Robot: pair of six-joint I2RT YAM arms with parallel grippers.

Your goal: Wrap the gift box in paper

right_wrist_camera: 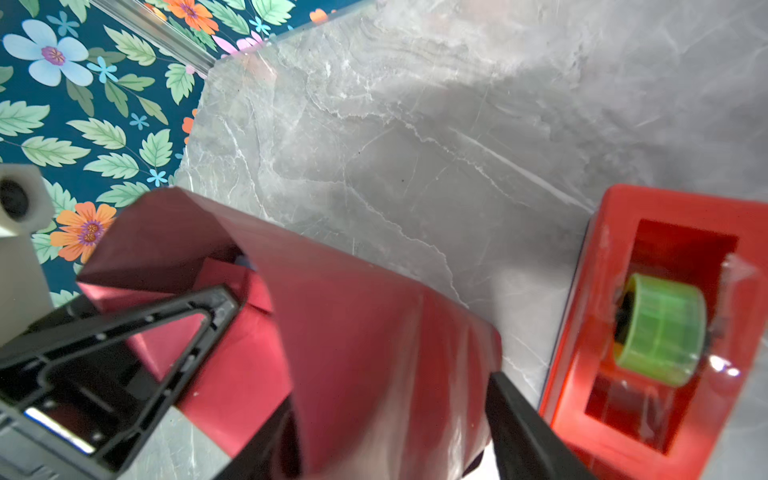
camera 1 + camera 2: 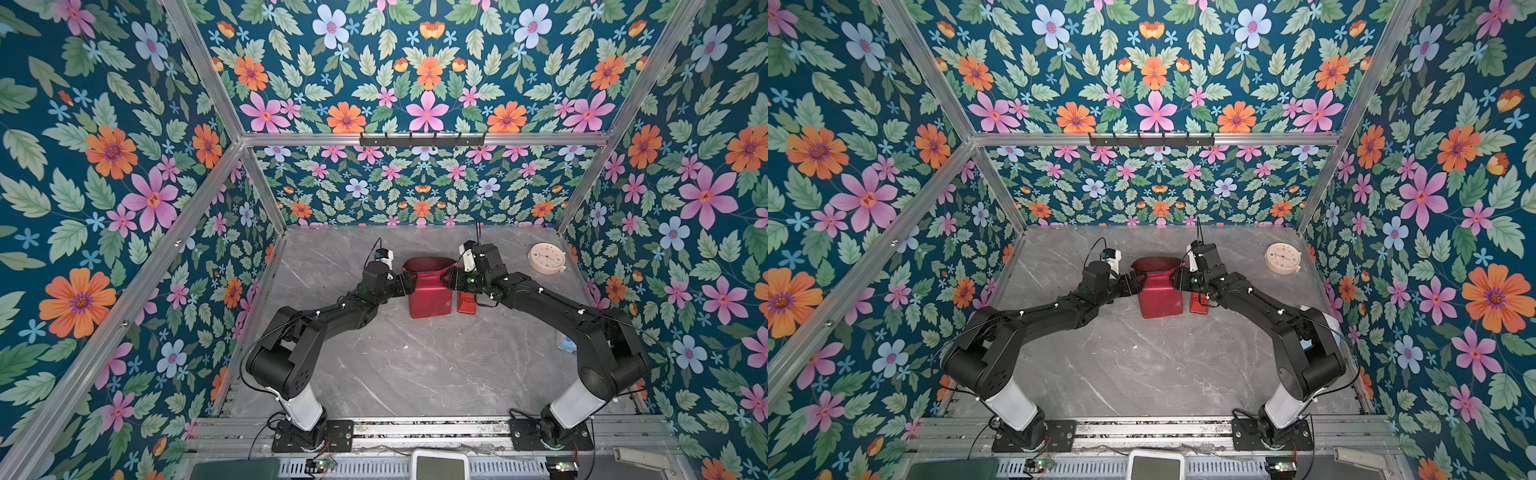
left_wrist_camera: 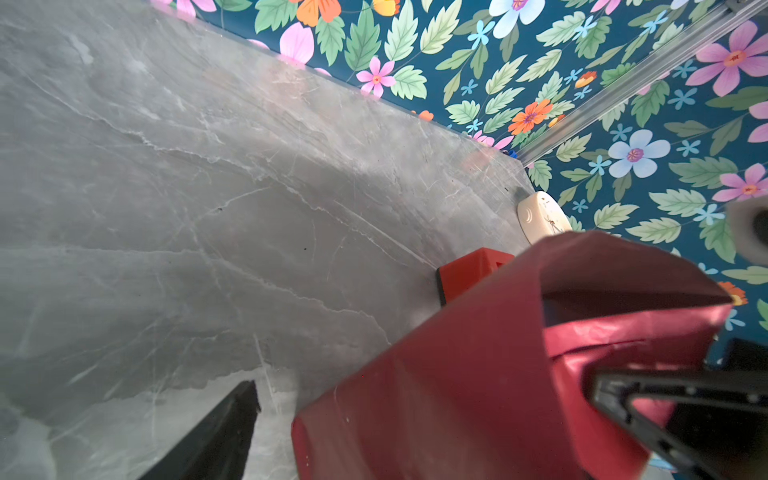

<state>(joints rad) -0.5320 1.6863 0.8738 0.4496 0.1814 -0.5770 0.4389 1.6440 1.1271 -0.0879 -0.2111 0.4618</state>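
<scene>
Left end effector (image 2: pixel 409 284): against the left side of the papered package, jaws spread wide. In the left wrist view one finger (image 3: pixel 224 424) stands clear of the paper with bare counter between. The other finger (image 3: pixel 665 411) sits in front of a folded flap. Nothing clamped.

Right end effector (image 2: pixel 452 279): against the package's right side, jaws part open. One finger (image 1: pixel 137 349) lies over a folded flap and the other (image 1: pixel 528 424) sits right at the paper's edge. Can't tell whether it presses or only straddles.

Paper (image 2: pixel 430 295): wrapped around the box, glossy red outside. The top end is unsealed and gapes as a loop, with the dull maroon face showing inside.

Gift box (image 3: pixel 552 313): almost all covered, only a dark sliver shows inside the open end. The package sits on the counter (image 2: pixel 415 365) midway between the left and right edges, in the far half.

Tape dispenser (image 2: pixel 466 303): red, just beside the package's right side, under the right end effector. It holds a green tape roll (image 1: pixel 660 328).

Clock (image 2: pixel 547 258): cream, round, lying near the far right corner, well apart from the package.
</scene>
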